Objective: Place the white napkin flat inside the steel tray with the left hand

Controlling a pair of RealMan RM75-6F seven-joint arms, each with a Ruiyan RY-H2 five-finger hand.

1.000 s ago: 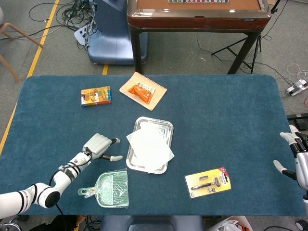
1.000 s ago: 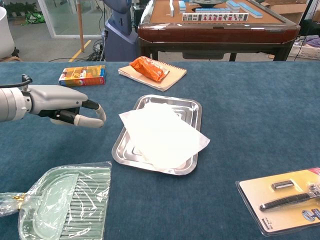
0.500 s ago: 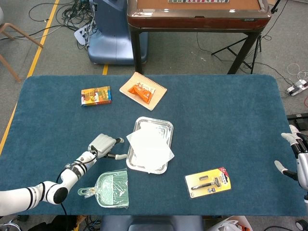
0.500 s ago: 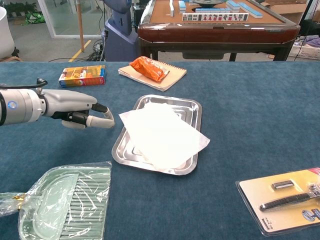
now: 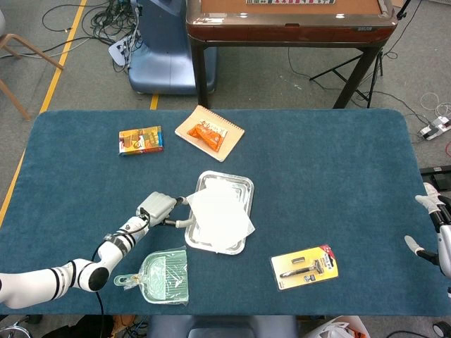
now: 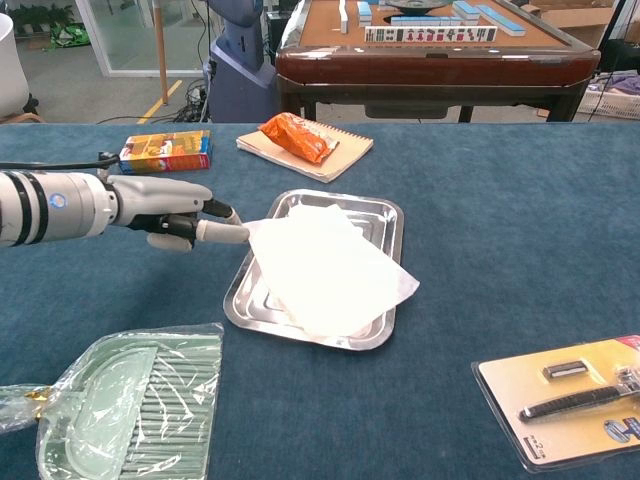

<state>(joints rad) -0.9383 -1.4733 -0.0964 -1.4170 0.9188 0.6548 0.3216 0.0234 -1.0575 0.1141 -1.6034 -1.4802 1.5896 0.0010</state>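
Note:
The white napkin [image 5: 218, 215] [image 6: 325, 265] lies skewed over the steel tray [image 5: 243, 189] [image 6: 390, 215], with its left and right corners hanging past the rim. My left hand [image 5: 158, 206] [image 6: 165, 208] lies low over the cloth just left of the tray. Its fingers are spread, and the fingertips [image 6: 232, 232] reach the napkin's left corner. No grip on the napkin shows. My right hand [image 5: 437, 225] hangs at the table's right edge, fingers apart and holding nothing; the chest view does not show it.
A green dustpan in plastic wrap [image 5: 163, 277] [image 6: 125, 410] lies near the front edge under my left forearm. A carded razor [image 5: 304, 266] [image 6: 575, 398] sits front right. A snack box [image 5: 140, 140] and a notebook with an orange packet [image 5: 209, 132] lie at the back.
My left hand has slid right across the cloth, from well clear of the tray to the napkin's left corner, which has shifted slightly. The right hand has stayed at the same height.

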